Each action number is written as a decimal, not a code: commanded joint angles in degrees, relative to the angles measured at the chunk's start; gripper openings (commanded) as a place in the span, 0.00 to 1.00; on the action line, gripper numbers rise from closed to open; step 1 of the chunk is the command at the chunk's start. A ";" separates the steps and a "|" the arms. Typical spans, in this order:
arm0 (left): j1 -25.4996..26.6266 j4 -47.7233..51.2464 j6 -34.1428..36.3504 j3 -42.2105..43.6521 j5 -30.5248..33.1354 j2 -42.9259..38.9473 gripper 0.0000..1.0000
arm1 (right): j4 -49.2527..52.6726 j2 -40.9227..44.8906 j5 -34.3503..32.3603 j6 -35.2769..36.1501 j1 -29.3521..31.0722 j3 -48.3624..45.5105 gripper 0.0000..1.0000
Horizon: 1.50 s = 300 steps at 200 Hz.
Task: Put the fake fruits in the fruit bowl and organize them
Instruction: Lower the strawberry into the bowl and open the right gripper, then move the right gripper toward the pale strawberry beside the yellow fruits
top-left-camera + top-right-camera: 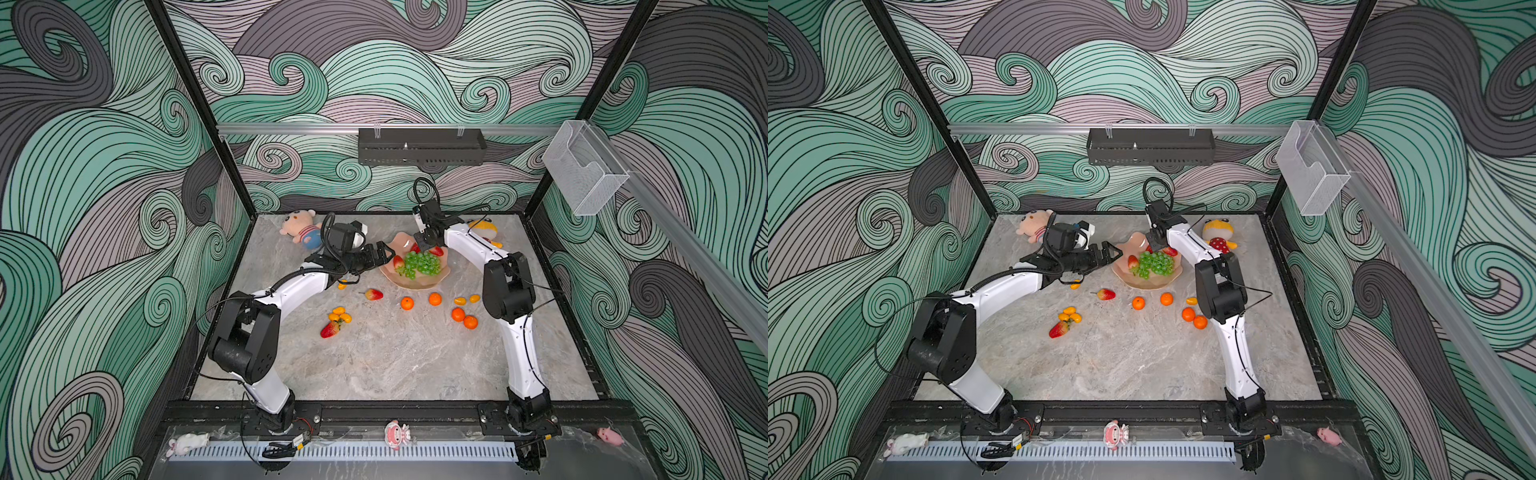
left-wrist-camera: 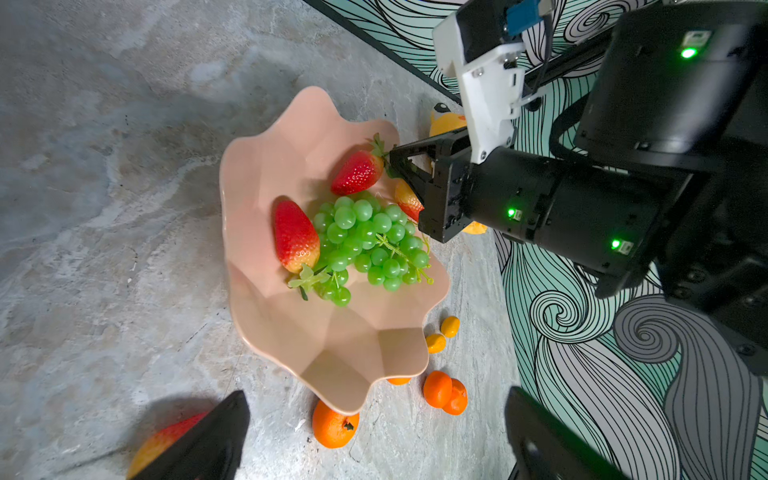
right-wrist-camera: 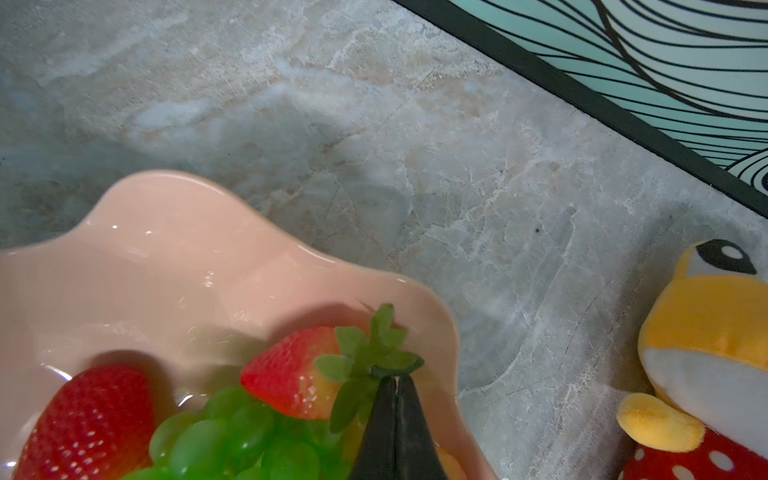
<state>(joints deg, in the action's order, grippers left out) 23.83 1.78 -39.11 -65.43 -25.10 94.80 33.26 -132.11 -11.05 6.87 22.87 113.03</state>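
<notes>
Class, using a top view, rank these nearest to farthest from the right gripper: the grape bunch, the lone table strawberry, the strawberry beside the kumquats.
1. The grape bunch, in the fruit bowl, beside the right gripper.
2. The lone strawberry, front-left of the bowl.
3. The strawberry beside the kumquats, farther front-left; kumquats adjoin it.

Salmon-pink scalloped plastic bowl (image 2: pixel 332 345): glossy, smooth. Grey veined stone-look tabletop (image 1: pixel 395 361): matt. Yellow plush toy (image 3: pixel 706 316): fuzzy cloth
</notes>
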 commanded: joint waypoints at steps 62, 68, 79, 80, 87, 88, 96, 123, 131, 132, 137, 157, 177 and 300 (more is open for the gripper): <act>0.34 1.11 1.14 -1.10 -0.74 -0.89 0.98 | 1.37 0.42 1.82 -1.78 -0.37 1.88 0.26; 0.39 1.15 1.14 -1.09 -0.74 -0.93 0.99 | 1.41 0.75 1.80 -1.78 -0.30 1.94 0.29; 0.38 1.42 1.19 -1.08 -0.74 -1.18 0.99 | 1.43 1.26 1.74 -1.63 -0.37 1.99 0.33; 0.40 1.45 1.21 -1.09 -0.74 -1.23 0.99 | 1.44 1.30 1.74 -1.62 -0.33 2.00 0.33; 0.34 1.62 1.24 -1.10 -0.68 -1.41 0.99 | 1.53 1.70 1.61 -1.45 -0.36 2.02 0.35; 0.34 1.68 1.28 -1.06 -0.67 -1.48 0.98 | 1.54 1.74 1.58 -1.44 -0.37 2.02 0.35; 0.34 1.75 1.31 -1.04 -0.57 -1.70 0.99 | 1.59 2.20 1.43 -1.34 -0.37 2.02 0.36; 0.47 2.94 1.80 -0.94 -0.55 -3.06 0.99 | 1.73 4.84 1.13 -1.49 -0.37 0.52 0.37; 0.52 3.67 2.14 -0.88 -0.27 -3.63 0.99 | 1.68 5.86 1.12 -1.67 -0.36 -0.28 0.37; 0.56 3.76 2.21 -0.86 -0.24 -3.69 0.99 | 1.70 6.06 1.12 -1.73 -0.37 -0.45 0.37; 0.60 4.26 2.43 -0.84 0.02 -4.10 0.99 | 1.39 6.85 1.19 -1.90 -0.35 -1.24 0.37; 1.06 6.05 3.23 -0.34 1.01 -6.04 0.99 | -0.41 10.71 1.44 -3.07 -0.29 -5.37 0.38; 1.54 8.32 3.47 0.57 1.76 -8.27 0.99 | -2.07 15.36 1.81 -5.30 -0.22 -9.78 0.39; 5.04 23.07 1.78 19.26 7.60 -36.04 0.98 | -5.12 41.22 0.77 -24.62 13.28 -39.38 0.43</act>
<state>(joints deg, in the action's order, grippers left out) 28.32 19.40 -36.97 -47.64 -19.59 61.69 27.94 -93.73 -7.79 -10.90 33.52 76.05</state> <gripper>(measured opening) 0.986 0.433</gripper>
